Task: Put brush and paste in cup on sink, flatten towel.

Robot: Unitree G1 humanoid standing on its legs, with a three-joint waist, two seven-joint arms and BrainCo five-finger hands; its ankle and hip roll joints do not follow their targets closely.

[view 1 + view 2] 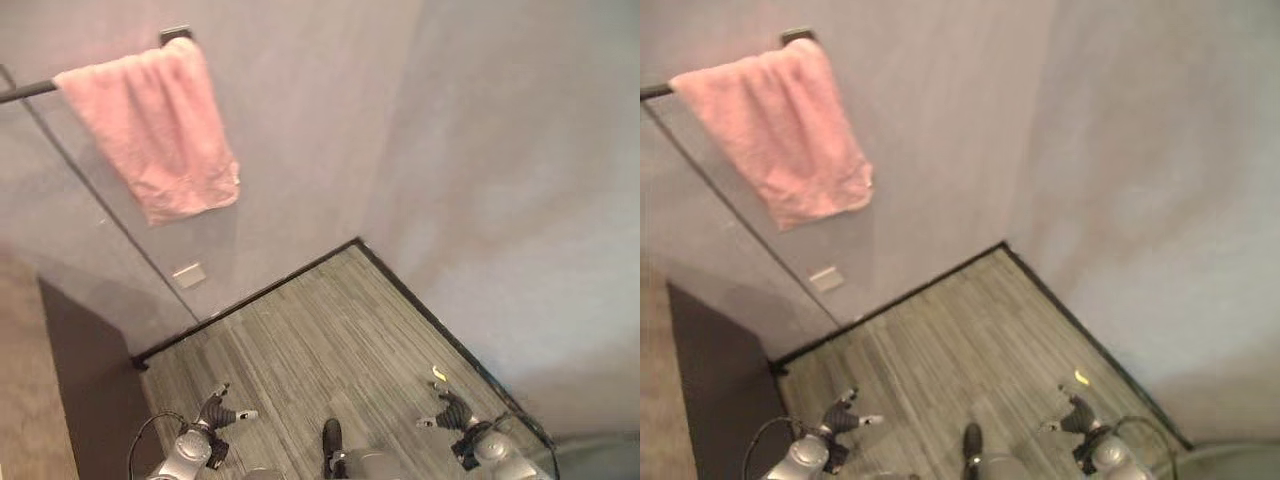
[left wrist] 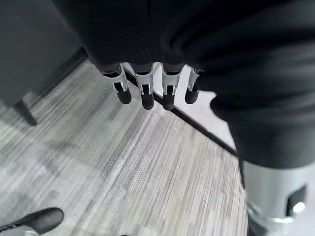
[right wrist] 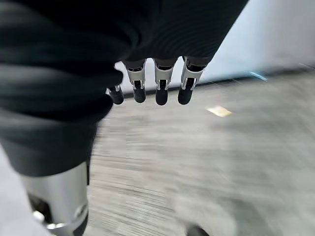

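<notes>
Both hands, left hand (image 1: 215, 412) and right hand (image 1: 452, 408), hang relaxed, holding nothing; pink towel (image 1: 155, 125) (soft, limp, rumpled on its rail (image 1: 25, 91)) wants pulling by its lower corners

A floor (image 1: 330, 340) of grey striped planks meets pale grey walls (image 1: 480, 150) along a black skirting strip (image 1: 250, 297). A small pale plate (image 1: 188, 274) sits low on the back wall near the skirting. A small yellowish scrap (image 1: 1081, 377) lies on the floor close to the right-hand wall.
</notes>
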